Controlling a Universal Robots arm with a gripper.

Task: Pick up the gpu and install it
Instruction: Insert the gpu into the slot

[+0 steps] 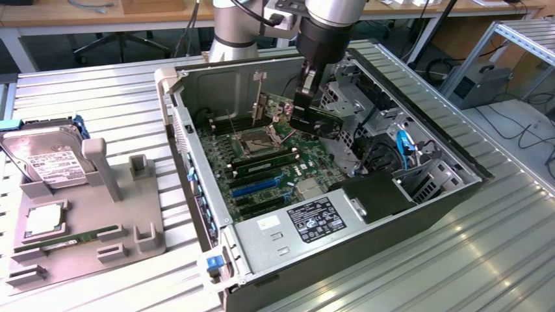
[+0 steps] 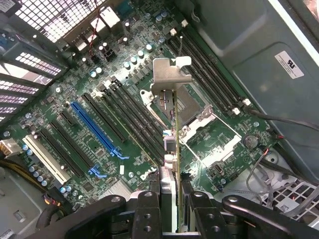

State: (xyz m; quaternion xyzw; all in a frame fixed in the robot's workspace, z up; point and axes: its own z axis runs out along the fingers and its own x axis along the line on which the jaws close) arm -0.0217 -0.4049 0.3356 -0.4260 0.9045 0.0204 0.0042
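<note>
Gpu (image 1: 316, 122) hung in the exterior view's upper centre, clamped in the narrowly parted jaws of the gripper (image 1: 305, 104), above the motherboard (image 1: 260, 156) inside the open case (image 1: 373, 247); the black label (image 1: 316, 220) on the power supply (image 1: 264, 239) was unreadable.

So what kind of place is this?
Probably a robotics lab set up for computer assembly: an open black and silver desktop computer case sits on a ribbed aluminium table, the hand holds a thin black gpu card over its green motherboard, and wooden desks stand behind.
</note>
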